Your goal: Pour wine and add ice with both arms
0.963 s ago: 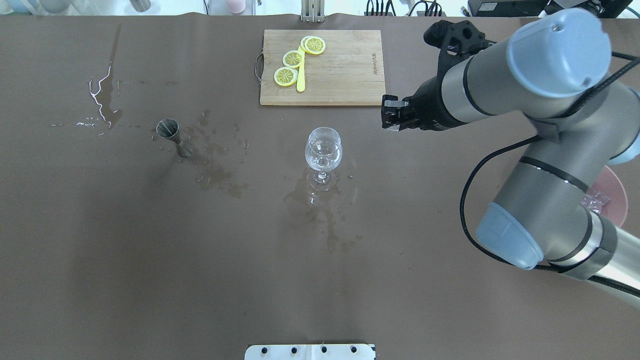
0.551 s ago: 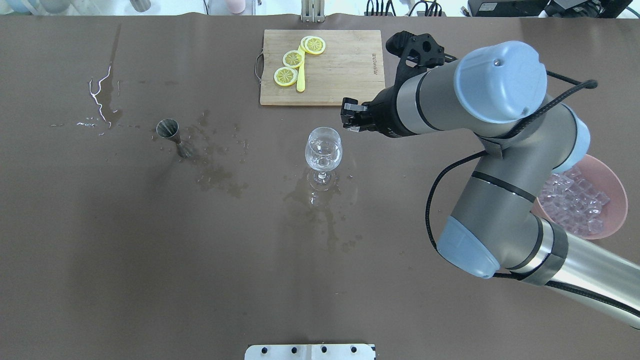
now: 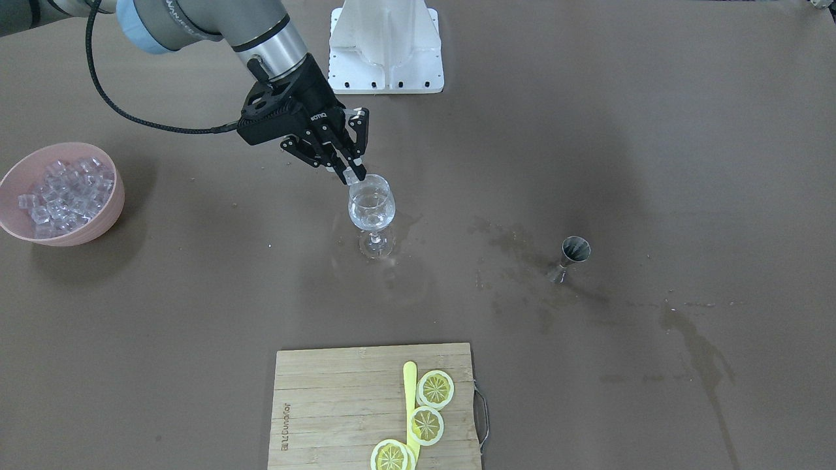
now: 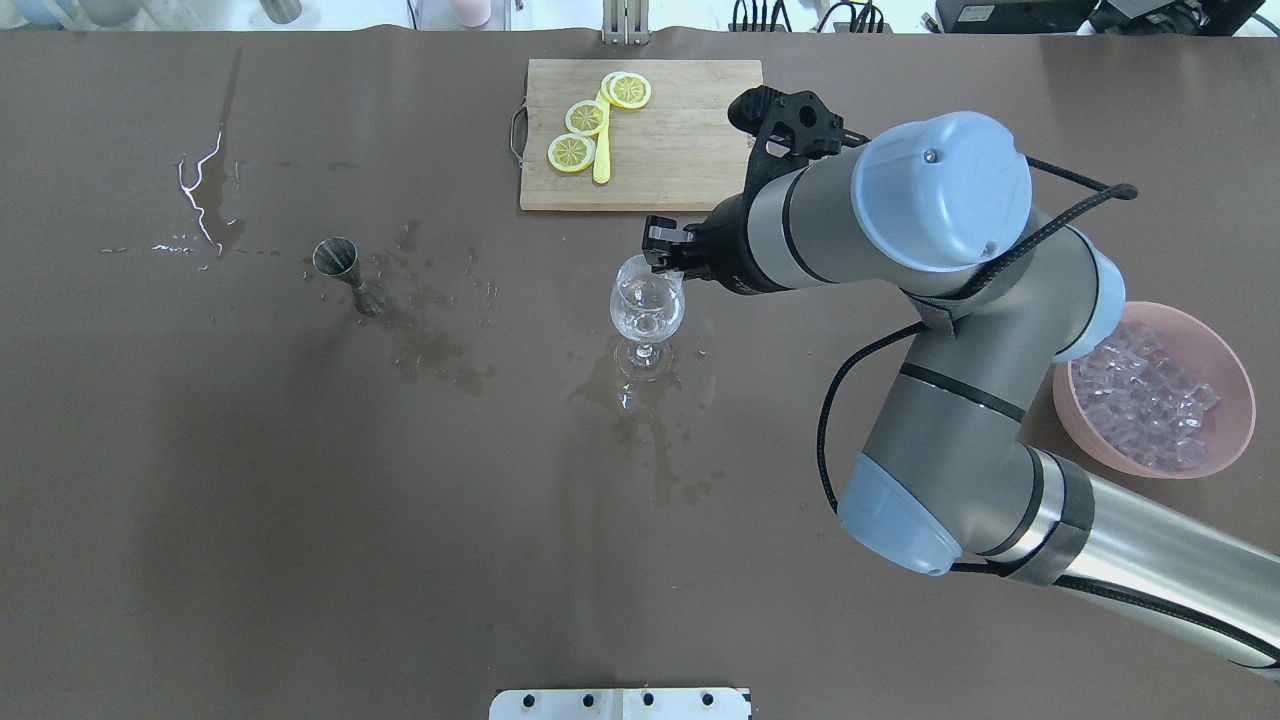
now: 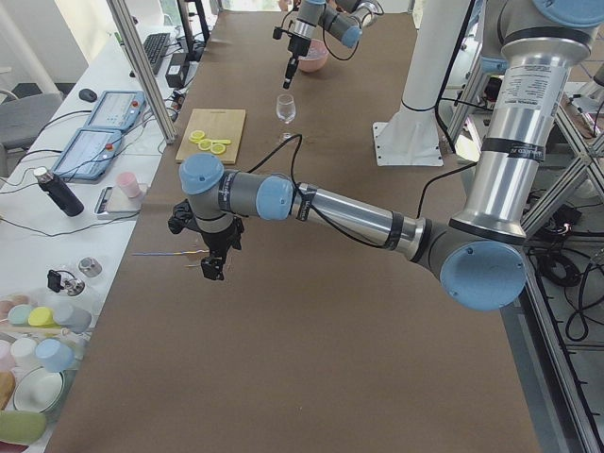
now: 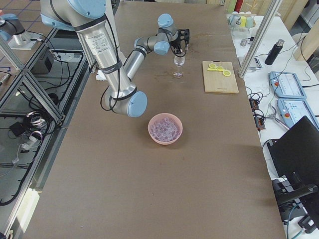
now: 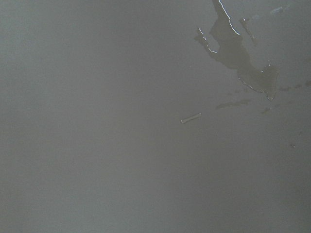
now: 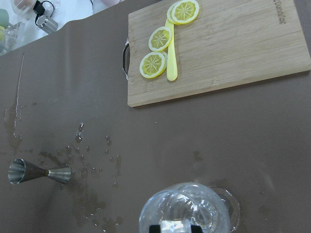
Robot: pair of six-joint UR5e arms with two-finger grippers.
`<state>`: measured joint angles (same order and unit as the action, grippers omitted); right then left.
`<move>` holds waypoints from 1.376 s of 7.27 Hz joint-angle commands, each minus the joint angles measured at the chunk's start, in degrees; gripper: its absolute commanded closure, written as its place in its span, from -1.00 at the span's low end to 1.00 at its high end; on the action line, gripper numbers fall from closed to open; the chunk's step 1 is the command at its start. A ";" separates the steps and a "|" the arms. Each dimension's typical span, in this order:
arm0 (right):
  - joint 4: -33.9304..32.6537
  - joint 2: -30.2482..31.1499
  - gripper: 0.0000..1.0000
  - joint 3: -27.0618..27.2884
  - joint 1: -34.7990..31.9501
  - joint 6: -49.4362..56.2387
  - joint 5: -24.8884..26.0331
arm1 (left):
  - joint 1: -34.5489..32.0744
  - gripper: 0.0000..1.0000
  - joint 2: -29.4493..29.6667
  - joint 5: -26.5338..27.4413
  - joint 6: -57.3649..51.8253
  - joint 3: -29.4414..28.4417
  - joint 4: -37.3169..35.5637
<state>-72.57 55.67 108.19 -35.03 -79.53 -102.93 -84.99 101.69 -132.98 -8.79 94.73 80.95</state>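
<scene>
Ice-adding step, with one cube poised for release. The brown table (image 4: 300, 550) bears wet stains (image 4: 440, 350). The right arm (image 4: 930, 420) reaches from the robot's right toward the table centre. The left arm (image 5: 349, 212) hangs over bare table far to the left, and the left gripper (image 5: 211, 268) is spread. The bamboo cutting board (image 4: 690, 150) with lemon slices (image 4: 585, 117) lies at the far edge. The pink bowl (image 4: 1240, 400) holds the ice heap (image 4: 1145, 400), well apart from the wine glass (image 4: 647, 300), which stands upright at centre. Wine inside it is not clearly discernible. A steel jigger (image 4: 345, 270) stands to the left. The right gripper (image 3: 353, 171) is clenched on a single ice cube (image 8: 175, 226) just above the glass rim. Next move, by judgement: centre over the glass bowl, then part the jaws without knocking the rim.
</scene>
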 commanded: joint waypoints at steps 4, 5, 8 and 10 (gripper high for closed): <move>-0.12 -1.71 -1.00 -1.49 0.75 0.52 1.33 | -0.27 -0.96 0.00 0.00 0.00 -0.07 0.18; -0.12 -1.54 -1.00 -1.31 0.66 0.69 1.07 | -0.35 -0.96 0.00 0.00 0.08 0.10 0.18; -0.82 -1.62 -1.00 -1.14 -0.30 1.04 -0.24 | -1.83 -0.96 0.09 -0.18 0.08 0.19 0.62; -4.92 -1.18 -1.00 -1.05 -6.25 5.06 -9.60 | -2.11 -0.96 0.00 -0.09 0.61 0.10 0.79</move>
<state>-74.60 54.32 107.07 -37.82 -77.25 -107.26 -86.85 101.74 -133.13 -8.61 95.00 81.61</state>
